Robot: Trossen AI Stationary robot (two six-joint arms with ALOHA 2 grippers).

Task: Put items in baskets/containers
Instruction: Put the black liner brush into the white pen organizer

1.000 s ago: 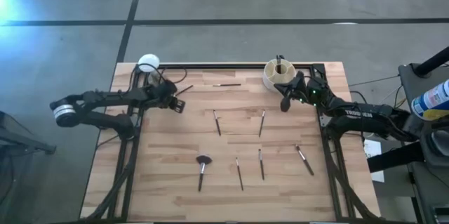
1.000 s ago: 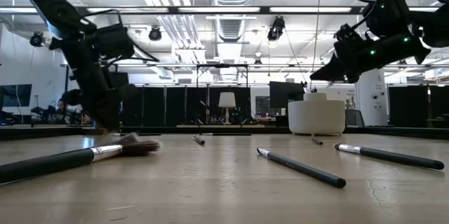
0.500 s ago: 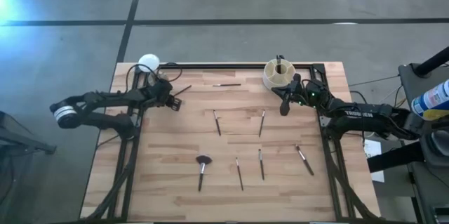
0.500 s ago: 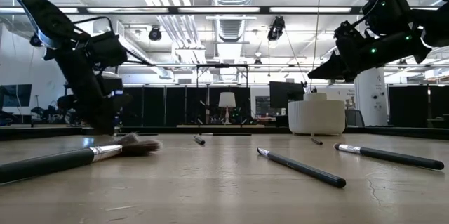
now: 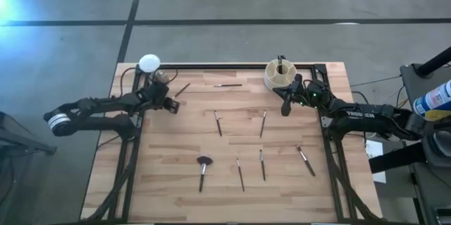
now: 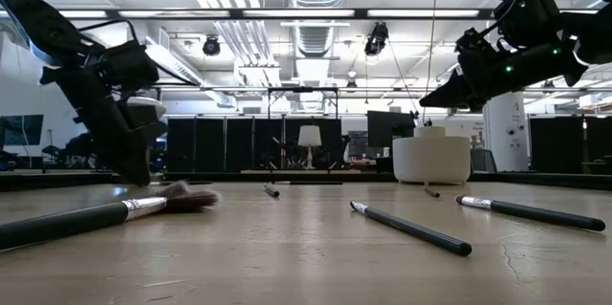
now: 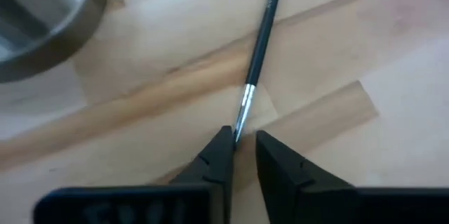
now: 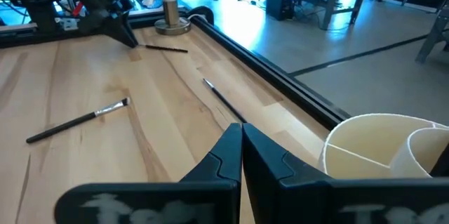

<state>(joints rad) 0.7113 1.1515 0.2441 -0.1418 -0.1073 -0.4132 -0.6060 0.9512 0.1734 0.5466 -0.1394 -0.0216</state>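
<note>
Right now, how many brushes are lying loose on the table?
8: by the left gripper, far edge, two mid-table, four near. The cup holds at least one more.
</note>
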